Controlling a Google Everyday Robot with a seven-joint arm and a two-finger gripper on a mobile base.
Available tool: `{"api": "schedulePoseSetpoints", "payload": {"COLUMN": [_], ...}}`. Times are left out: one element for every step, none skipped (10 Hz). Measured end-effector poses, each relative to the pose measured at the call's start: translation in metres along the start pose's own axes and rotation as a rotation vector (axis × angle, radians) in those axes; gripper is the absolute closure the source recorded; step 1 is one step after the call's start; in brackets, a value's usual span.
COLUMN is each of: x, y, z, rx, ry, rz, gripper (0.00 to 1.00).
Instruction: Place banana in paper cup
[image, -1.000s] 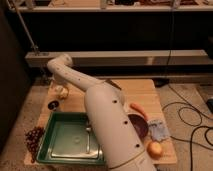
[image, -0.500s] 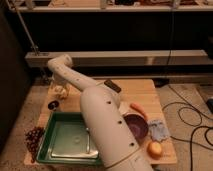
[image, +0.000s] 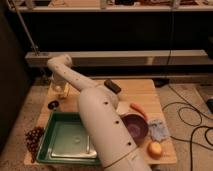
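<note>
Your end effector (image: 60, 84) hangs over the far left corner of the table (image: 145, 90), right on the banana (image: 63, 92), which shows only as a pale yellow patch directly beneath it. The end effector stands about a third open and is closing, but you cannot tell whether it has the banana. The wrist covers most of the banana, so its long axis is unreadable too. The cup (image: 122, 107) sits well to the right and nearer the camera, just beside the carrot (image: 138, 110). The arm hides its left edge, so the carry looks like a sweep right and back
</note>
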Motion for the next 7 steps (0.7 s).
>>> {"api": "schedulePoseSetpoints", "payload": {"x": [-0.002,-0.004,-0.004,-0.004,-0.001,0.004,0.010], "y": [-0.002,-0.004,-0.004,-0.004,0.002,0.008,0.015], "z": [0.000,0.001,0.000,-0.002,-0.010,-0.022,-0.040], "rx": [0.001,0.001,0.002,0.005,0.016,0.030,0.049], "ry": [-0.006,-0.013,-0.016,-0.019,-0.024,-0.023,-0.016], "rz": [-0.004,-0.006,-0.004,0.001,0.024,0.047,0.068], "gripper": [0.85,0.94,0.99,1.00,1.00,1.00,1.00]}}
